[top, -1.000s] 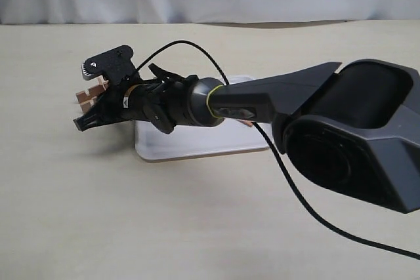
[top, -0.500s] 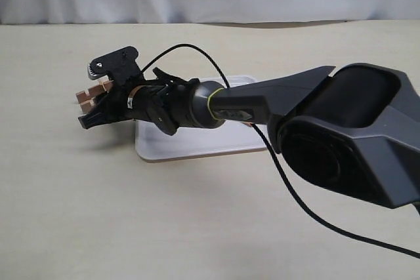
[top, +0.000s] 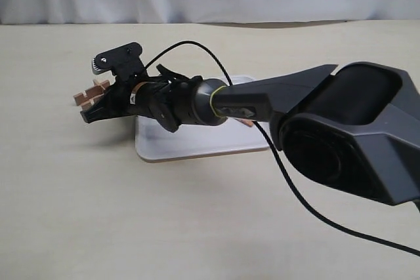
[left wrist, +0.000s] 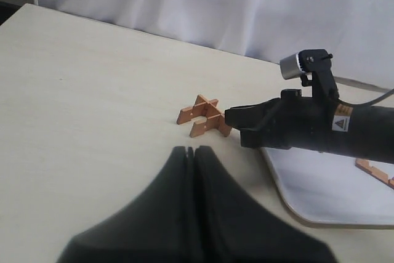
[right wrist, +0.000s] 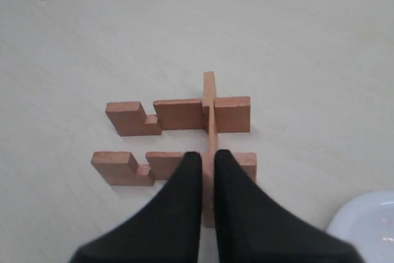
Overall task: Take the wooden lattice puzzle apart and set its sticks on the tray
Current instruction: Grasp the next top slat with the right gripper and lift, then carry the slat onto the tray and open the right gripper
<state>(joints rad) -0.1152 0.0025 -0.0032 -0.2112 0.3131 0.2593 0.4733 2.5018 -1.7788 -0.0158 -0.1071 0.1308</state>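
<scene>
three sticks remain locked together as what is left of the wooden lattice puzzle [right wrist: 178,115]. it sits on the worktop [top: 197,227] just off the left end of the tray [left wrist: 320,189]. a fourth stick [left wrist: 373,171] already lies on the tray, well apart from the rest.

over the last second the right arm has shifted its tip slightly, and the right fingers [right wrist: 184,180] have come together. they now pinch the upright cross stick [right wrist: 210,100] in a narrow grip, at the spot where it slots over the nearer of the two parallel bars. the puzzle itself has not moved on the worktop.

to my eye the grip for the second removal is now made and the pull has not begun. once that cross stick comes out, nothing links the two bars. the left fingers [left wrist: 175,173] are pressed shut on nothing and hang back from the puzzle, so nothing steadies it. the bars may drag along when the stick is drawn.
</scene>
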